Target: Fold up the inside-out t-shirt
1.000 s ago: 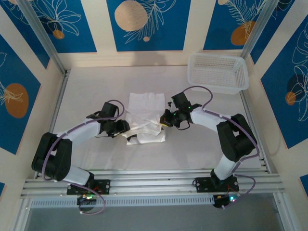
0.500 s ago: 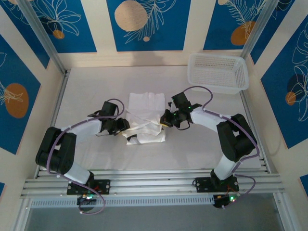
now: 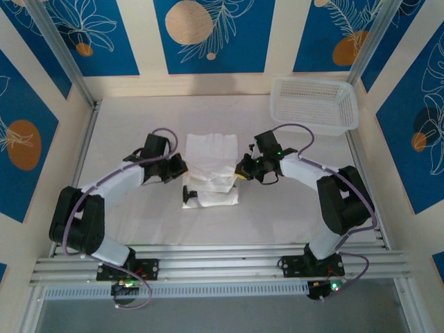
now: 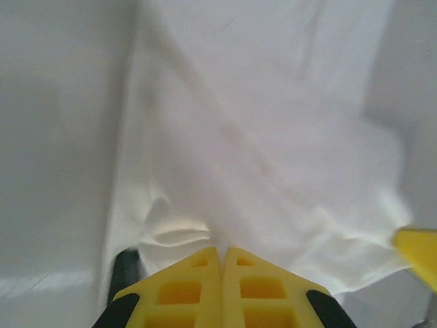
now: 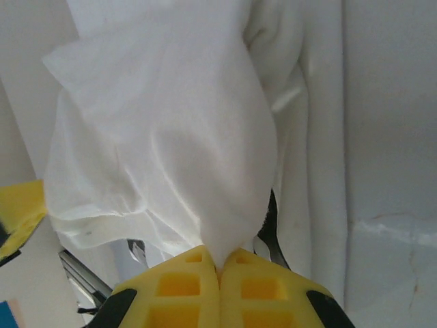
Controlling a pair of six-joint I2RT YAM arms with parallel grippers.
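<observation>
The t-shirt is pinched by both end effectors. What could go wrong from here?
The left end effector and the right end effector each pinch only a small bit of the t-shirt; the soft cloth might slip out when lifted.
The near part looks bunched, so wrinkles may get folded in.
The end effectors stand close together; moving inward risks a collision.

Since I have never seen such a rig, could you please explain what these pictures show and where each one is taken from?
These are two robot arms bolted at the near edge of a white table. The overhead picture comes from a fixed camera above and behind them. The other two come from a camera on each wrist, looking at the cloth. A partly folded white t-shirt lies mid-table, and a white mesh basket sits far right. The left gripper and right gripper are each pinched shut on the shirt.
</observation>
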